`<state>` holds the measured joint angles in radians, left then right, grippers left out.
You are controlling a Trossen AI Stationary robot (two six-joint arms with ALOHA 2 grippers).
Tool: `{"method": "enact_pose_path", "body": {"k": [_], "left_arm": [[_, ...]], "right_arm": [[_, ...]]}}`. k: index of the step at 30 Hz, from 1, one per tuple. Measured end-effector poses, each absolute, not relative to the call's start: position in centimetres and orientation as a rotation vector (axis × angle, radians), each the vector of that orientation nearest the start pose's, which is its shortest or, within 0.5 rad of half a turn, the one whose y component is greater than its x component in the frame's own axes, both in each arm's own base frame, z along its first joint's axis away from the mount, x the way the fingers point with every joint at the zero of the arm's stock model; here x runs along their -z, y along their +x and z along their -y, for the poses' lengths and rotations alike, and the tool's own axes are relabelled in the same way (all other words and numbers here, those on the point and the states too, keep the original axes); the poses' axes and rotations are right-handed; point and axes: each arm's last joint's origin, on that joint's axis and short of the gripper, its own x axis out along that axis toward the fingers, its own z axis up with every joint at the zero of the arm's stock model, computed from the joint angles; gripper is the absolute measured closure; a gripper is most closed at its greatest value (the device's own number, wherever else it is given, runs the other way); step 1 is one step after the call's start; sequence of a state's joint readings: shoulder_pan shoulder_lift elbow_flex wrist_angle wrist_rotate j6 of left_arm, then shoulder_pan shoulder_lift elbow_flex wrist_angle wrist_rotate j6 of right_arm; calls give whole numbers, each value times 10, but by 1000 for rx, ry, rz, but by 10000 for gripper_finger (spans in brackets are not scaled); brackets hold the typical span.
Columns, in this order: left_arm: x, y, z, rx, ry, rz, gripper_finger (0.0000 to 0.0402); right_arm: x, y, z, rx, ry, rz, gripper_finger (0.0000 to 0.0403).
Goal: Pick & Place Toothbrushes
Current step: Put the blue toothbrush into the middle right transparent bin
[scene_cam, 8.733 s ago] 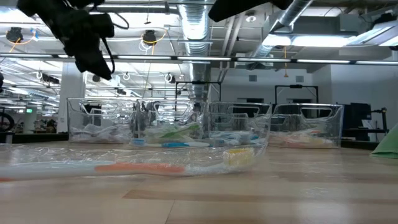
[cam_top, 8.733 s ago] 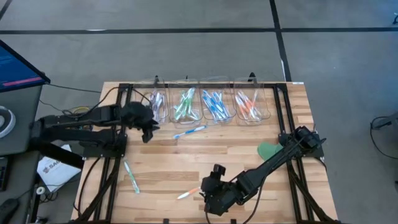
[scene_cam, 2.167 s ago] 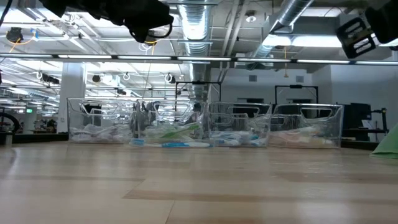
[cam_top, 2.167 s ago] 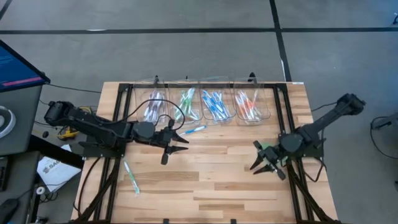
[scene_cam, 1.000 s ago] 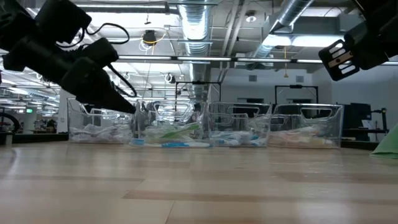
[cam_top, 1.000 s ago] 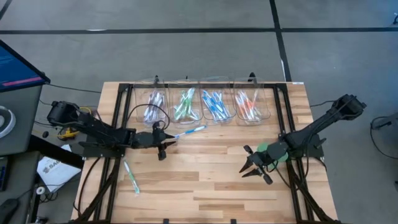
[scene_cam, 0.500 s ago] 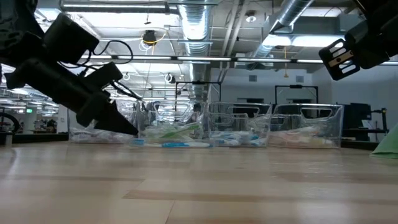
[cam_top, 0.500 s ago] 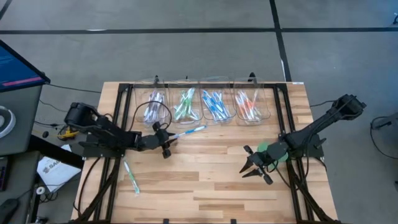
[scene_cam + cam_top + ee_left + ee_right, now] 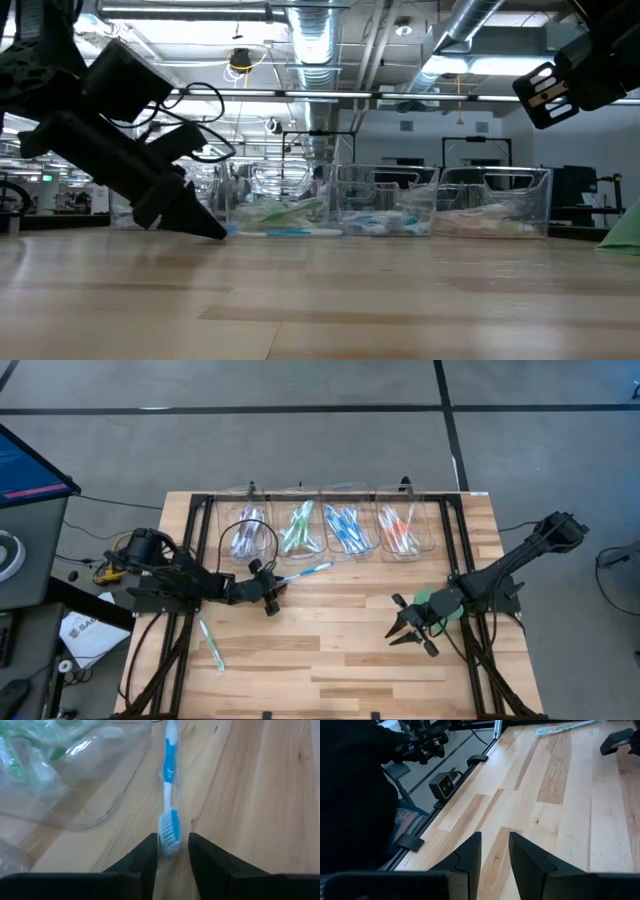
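Note:
A blue-and-white toothbrush [image 9: 305,570] lies flat on the wooden table just in front of the clear bins. Its bristle head [image 9: 170,827] points at my left gripper [image 9: 274,593]. That gripper is open and low over the table. In the left wrist view its fingers [image 9: 150,852] stand on either side of the head. A green toothbrush [image 9: 210,643] lies near the table's left edge. My right gripper [image 9: 404,632] hangs open above the table's right half, holding nothing. My left gripper slants down from the table's left side, with the blue toothbrush's bristle head [image 9: 171,836] in the gap between its fingertips. Whether either finger touches the head, I cannot tell. The toothbrush lies flat on the table.
Four clear bins stand in a row along the far edge, holding purple [image 9: 245,532], green [image 9: 297,528], blue [image 9: 345,528] and orange [image 9: 400,532] toothbrushes. A flat green disc [image 9: 432,600] lies by the right arm. The table's middle and near part is bare wood.
My left gripper has sunk toward the table and tipped up nearer level, ending with its fingertips at the bristle end of the blue toothbrush. The toothbrush has stayed where it was.

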<state>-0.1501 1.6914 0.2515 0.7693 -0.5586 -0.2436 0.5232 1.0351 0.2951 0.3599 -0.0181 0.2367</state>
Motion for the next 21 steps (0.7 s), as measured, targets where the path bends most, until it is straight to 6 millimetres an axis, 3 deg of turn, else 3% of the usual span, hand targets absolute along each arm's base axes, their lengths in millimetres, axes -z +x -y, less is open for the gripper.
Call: {"method": "enact_pose_path", "body": {"k": [13, 21], "left_arm": [[-74, 224, 19, -442, -9, -580, 299], [-74, 224, 20, -405, -30, -584, 355]], "right_arm": [[-174, 170, -99, -487, 133, -433, 310], [-174, 170, -99, -487, 133, -434, 310]]}}
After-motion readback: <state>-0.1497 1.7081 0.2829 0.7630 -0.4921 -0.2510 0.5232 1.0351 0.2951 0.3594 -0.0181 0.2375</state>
